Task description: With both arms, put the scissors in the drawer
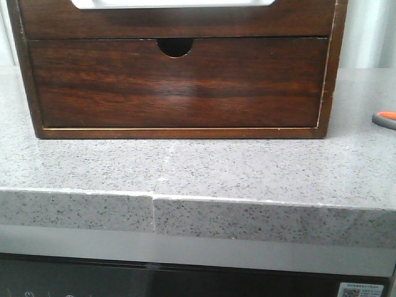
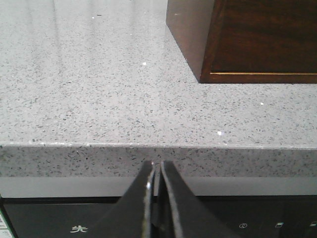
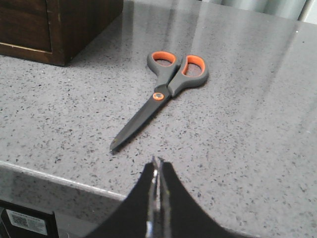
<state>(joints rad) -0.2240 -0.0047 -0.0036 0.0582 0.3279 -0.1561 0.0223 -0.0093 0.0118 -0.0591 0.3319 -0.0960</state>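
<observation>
Hovering near scissors (image 3: 163, 89), right hand (image 3: 158, 171) seemingly closed, empty.

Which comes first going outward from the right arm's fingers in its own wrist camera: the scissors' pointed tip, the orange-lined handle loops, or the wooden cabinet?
1. Scissors' tip: nearest, on the stone counter just ahead of the shut right fingers.
2. Handle loops: farther along the scissors.
3. Wooden cabinet: farthest, off to the side beyond the handles.

Front view crops scissors (image 1: 386, 119) to a handle sliver at right edge, drawer (image 1: 173, 15) at top; neither gripper visible there.
</observation>
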